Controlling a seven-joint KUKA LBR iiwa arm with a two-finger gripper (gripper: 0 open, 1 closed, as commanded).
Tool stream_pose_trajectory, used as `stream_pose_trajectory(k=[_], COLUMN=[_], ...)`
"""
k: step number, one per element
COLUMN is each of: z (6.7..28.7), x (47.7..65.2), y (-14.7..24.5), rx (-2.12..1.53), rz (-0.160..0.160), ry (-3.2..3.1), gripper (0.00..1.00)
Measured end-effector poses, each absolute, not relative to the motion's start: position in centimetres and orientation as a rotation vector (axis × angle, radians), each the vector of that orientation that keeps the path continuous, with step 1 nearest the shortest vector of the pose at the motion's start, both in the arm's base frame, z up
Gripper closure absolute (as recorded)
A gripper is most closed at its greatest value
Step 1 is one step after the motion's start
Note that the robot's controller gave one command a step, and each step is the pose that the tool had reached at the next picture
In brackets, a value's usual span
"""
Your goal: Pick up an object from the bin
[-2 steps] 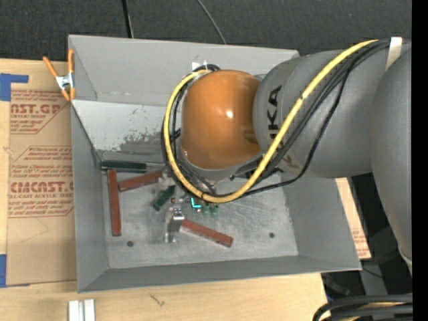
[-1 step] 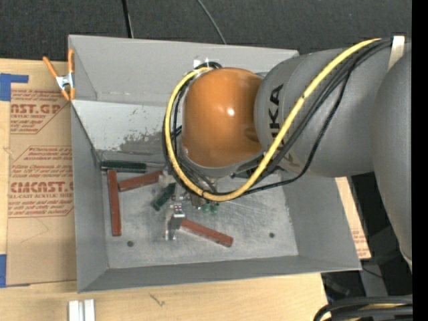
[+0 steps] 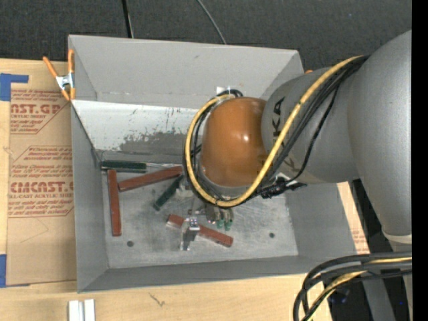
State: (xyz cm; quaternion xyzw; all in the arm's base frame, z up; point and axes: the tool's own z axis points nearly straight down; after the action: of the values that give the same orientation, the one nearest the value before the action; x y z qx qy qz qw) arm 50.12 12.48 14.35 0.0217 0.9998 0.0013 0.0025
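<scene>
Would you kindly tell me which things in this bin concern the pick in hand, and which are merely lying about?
In the job: hand; short reddish-brown stick beneath it, near the front of the bin.
Lying about: long brown stick at left; slanted brown stick; dark green pen at the back; dark green piece.

Grey metal bin (image 3: 90,246) holding five stick-shaped things. Three are reddish-brown bars: an upright bar (image 3: 115,211) at the left, a slanted bar (image 3: 151,179) above the middle, and a lower bar (image 3: 215,235) near the front. Two are dark green: a long marker (image 3: 124,166) and a short marker (image 3: 166,194).
</scene>
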Motion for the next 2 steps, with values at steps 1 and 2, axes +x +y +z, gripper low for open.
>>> stream_pose_trajectory(k=[1,2], z=[13.6,10.3], x=[51.0,50.0], y=[9.2,5.4], rx=[-0.023,-0.089], rz=[-0.001,0.000], ry=[3.147,3.139], gripper=[0.00,0.00])
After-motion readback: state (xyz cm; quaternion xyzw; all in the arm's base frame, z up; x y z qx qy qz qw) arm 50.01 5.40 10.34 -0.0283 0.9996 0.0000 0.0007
